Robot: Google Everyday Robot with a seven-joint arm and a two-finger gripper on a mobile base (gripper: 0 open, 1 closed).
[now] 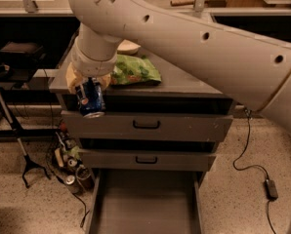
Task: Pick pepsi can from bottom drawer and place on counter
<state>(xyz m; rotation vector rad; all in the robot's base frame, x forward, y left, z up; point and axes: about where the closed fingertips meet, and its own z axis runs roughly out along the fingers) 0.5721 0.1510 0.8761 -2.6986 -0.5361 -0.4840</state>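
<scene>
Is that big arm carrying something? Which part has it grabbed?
Yes. The gripper, at the counter's front edge, grips the pepsi can by its upper end; the silver end hangs below.

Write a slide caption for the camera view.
Claw grips the pepsi can at the front-left edge of the counter, above the open bottom drawer.

Probably a lab or workshop: a grey metal cabinet point(145, 126) stands on speckled floor point(228, 208), with a loose cable point(271, 189) and a stand point(30, 166) beside it. The hand point(89, 90) grips a can point(91, 104) at the counter's point(180, 86) front left edge.
</scene>
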